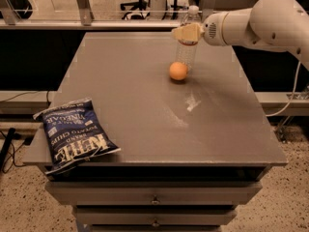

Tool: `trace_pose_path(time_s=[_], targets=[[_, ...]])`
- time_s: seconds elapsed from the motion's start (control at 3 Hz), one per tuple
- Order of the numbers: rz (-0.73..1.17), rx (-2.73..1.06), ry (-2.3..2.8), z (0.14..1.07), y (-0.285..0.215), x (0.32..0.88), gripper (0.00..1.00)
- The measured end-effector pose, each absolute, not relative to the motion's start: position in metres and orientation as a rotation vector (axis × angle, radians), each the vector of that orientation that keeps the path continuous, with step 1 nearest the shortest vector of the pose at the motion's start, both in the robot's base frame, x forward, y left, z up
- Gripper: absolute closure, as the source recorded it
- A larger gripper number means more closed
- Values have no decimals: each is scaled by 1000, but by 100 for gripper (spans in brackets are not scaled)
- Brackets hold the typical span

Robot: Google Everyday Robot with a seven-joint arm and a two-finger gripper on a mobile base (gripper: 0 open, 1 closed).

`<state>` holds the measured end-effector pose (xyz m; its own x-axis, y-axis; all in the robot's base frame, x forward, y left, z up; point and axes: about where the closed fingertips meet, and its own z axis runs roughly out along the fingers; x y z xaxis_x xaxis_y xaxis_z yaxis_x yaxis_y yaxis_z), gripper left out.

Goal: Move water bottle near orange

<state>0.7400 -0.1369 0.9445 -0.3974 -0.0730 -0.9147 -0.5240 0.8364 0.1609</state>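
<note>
The water bottle [188, 52] is clear with a white cap and stands upright at the far right of the grey table [145, 110]. Its base is just behind and right of the orange [178, 71], about touching it. My gripper [187, 33] reaches in from the right on a white arm [260, 23]. Its tan fingers [183, 33] are open around the bottle's upper body at the label band. The label is mostly hidden by the fingers.
A blue chip bag [72, 133] lies at the table's front left corner, partly over the edge. Drawers [154, 197] sit under the tabletop. A rail and chair legs stand behind the table. A cable hangs at the right.
</note>
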Motion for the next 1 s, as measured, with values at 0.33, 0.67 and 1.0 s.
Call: trace_pose_path(time_s=[0.33, 0.67, 1.0], targets=[[522, -437, 1945, 940, -139, 738, 0], [515, -431, 1950, 937, -143, 737, 0], [487, -437, 1949, 933, -157, 731, 0]])
